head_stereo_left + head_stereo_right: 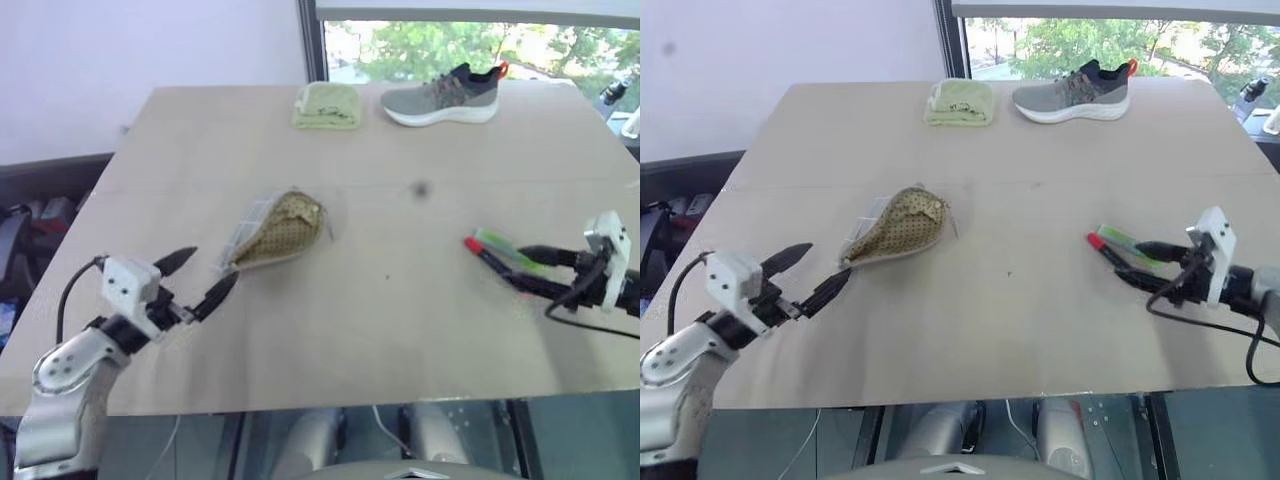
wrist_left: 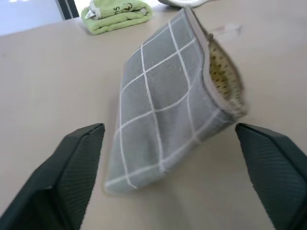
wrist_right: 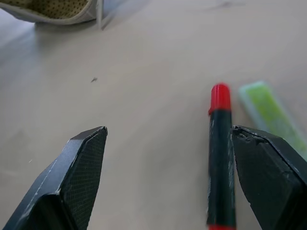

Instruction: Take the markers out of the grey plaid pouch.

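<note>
The grey plaid pouch [image 1: 275, 232] lies on the wooden table [image 1: 400, 320] with its mouth gaping, showing tan dotted lining. In the left wrist view its white-gridded side [image 2: 163, 96] faces my fingers. My left gripper [image 1: 205, 275] is open just off the pouch's near left end, not touching it. Two markers lie on the table at the right: a black one with a red cap [image 3: 220, 158] and a light green one [image 3: 268, 112]. My right gripper [image 1: 515, 268] is open and low over them, with the red-capped marker [image 1: 478, 248] lying close against one finger [image 3: 268, 177].
A grey sneaker [image 1: 445, 95] and a folded yellow-green cloth [image 1: 327, 105] sit at the table's far edge by the window. A bottle [image 1: 612, 92] stands beyond the far right corner. Bare tabletop stretches between the pouch and the markers.
</note>
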You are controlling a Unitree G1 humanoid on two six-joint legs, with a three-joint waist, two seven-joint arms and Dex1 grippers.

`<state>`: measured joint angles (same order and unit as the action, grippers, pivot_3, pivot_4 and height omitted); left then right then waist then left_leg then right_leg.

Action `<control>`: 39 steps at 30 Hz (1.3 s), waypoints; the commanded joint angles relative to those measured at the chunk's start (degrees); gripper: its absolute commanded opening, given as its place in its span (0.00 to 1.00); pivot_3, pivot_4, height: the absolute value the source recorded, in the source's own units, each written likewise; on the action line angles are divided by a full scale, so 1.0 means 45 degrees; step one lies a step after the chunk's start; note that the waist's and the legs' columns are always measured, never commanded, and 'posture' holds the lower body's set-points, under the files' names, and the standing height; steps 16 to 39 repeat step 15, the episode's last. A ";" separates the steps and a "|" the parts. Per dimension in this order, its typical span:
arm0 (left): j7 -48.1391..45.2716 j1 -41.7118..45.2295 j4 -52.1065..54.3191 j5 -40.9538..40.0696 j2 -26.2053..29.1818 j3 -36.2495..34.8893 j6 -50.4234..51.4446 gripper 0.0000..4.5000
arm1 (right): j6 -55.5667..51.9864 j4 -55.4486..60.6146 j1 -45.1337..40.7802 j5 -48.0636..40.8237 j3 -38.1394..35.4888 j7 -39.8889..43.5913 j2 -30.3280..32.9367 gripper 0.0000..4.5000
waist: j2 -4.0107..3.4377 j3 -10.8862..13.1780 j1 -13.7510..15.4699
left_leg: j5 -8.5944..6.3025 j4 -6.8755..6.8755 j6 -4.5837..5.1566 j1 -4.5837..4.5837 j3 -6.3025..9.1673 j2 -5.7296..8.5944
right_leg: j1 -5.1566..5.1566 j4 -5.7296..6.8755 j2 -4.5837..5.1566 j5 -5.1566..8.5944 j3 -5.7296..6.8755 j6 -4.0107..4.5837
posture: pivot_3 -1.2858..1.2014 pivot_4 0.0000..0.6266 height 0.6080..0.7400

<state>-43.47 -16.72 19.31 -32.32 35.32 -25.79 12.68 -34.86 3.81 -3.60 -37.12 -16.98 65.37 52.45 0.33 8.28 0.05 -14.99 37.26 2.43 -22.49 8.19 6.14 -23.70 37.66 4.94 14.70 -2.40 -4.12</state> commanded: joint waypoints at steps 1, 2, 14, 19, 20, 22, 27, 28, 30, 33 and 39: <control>0.0102 -0.1761 0.1963 -0.0835 -0.0084 -0.0561 0.1083 0.99 | 0.0375 0.0065 0.0492 -0.0043 -0.0624 0.0724 0.0398 0.93 | 0.0000 0.0000 -0.0012 | -0.0002 -0.0001 0.0002 0.0017 -0.0007 -0.0001 | 0.0013 -0.0001 -0.0001 0.0000 0.0001 0.0000 | 0.52 0.24 1.00; -0.0145 -0.2535 0.2428 -0.1076 -0.0082 -0.0574 0.1321 0.99 | 0.0558 -0.0178 0.0656 0.0119 -0.0523 0.0933 0.0474 0.93 | 0.0001 0.0000 -0.0015 | -0.0003 -0.0002 0.0004 0.0021 -0.0015 -0.0001 | 0.0017 0.0000 0.0000 0.0000 0.0001 0.0000 | 0.52 0.24 1.00; -0.0995 -0.5494 0.3380 -0.0835 -0.0788 -0.0235 0.0805 0.99 | 0.2634 -0.1552 0.1378 0.1569 0.0033 0.2433 0.0802 0.93 | 0.0000 0.0009 0.0199 | -0.0015 0.0005 0.0018 0.0046 -0.0018 -0.0023 | 0.0079 -0.0040 0.0001 0.0006 0.0018 0.0004 | 0.52 0.24 1.00; -0.1041 -0.5499 0.3375 -0.0736 -0.0786 -0.0190 0.0726 0.99 | 0.2565 -0.1592 0.1332 0.1548 0.0031 0.2446 0.0802 0.93 | 0.0000 0.0009 0.0199 | -0.0015 0.0004 0.0019 0.0046 -0.0022 -0.0022 | 0.0079 -0.0046 0.0001 0.0006 0.0019 0.0004 | 0.52 0.24 1.00; -0.1041 -0.5499 0.3375 -0.0736 -0.0786 -0.0190 0.0726 0.99 | 0.2565 -0.1592 0.1332 0.1548 0.0031 0.2446 0.0802 0.93 | 0.0000 0.0009 0.0199 | -0.0015 0.0004 0.0019 0.0046 -0.0022 -0.0022 | 0.0079 -0.0046 0.0001 0.0006 0.0019 0.0004 | 0.52 0.24 1.00; -0.1041 -0.5499 0.3375 -0.0736 -0.0786 -0.0190 0.0726 0.99 | 0.2565 -0.1592 0.1332 0.1548 0.0031 0.2446 0.0802 0.93 | 0.0000 0.0009 0.0199 | -0.0015 0.0004 0.0019 0.0046 -0.0022 -0.0022 | 0.0079 -0.0046 0.0001 0.0006 0.0019 0.0004 | 0.52 0.24 1.00; -0.1041 -0.5499 0.3375 -0.0736 -0.0786 -0.0190 0.0726 0.99 | 0.2565 -0.1592 0.1332 0.1548 0.0031 0.2446 0.0802 0.93 | 0.0000 0.0009 0.0199 | -0.0015 0.0004 0.0019 0.0046 -0.0022 -0.0022 | 0.0079 -0.0046 0.0001 0.0006 0.0019 0.0004 | 0.52 0.24 1.00; -0.1041 -0.5499 0.3375 -0.0736 -0.0786 -0.0190 0.0726 0.99 | 0.2565 -0.1592 0.1332 0.1548 0.0031 0.2446 0.0802 0.93 | 0.0000 0.0009 0.0199 | -0.0015 0.0004 0.0019 0.0046 -0.0022 -0.0022 | 0.0079 -0.0046 0.0001 0.0006 0.0019 0.0004 | 0.52 0.24 1.00; -0.1041 -0.5499 0.3375 -0.0736 -0.0786 -0.0190 0.0726 0.99 | 0.2565 -0.1592 0.1332 0.1548 0.0031 0.2446 0.0802 0.93 | 0.0000 0.0009 0.0199 | -0.0015 0.0004 0.0019 0.0046 -0.0022 -0.0022 | 0.0079 -0.0046 0.0001 0.0006 0.0019 0.0004 | 0.52 0.24 1.00; -0.1041 -0.5499 0.3375 -0.0736 -0.0786 -0.0190 0.0726 0.99 | 0.2565 -0.1592 0.1332 0.1548 0.0031 0.2446 0.0802 0.93 | 0.0000 0.0009 0.0199 | -0.0015 0.0004 0.0019 0.0046 -0.0022 -0.0022 | 0.0079 -0.0046 0.0001 0.0006 0.0019 0.0004 | 0.52 0.24 1.00; -0.1041 -0.5499 0.3375 -0.0736 -0.0786 -0.0190 0.0726 0.99 | 0.2565 -0.1592 0.1332 0.1548 0.0031 0.2446 0.0802 0.93 | 0.0000 0.0009 0.0199 | -0.0015 0.0004 0.0019 0.0046 -0.0022 -0.0022 | 0.0079 -0.0046 0.0001 0.0006 0.0019 0.0004 | 0.52 0.24 1.00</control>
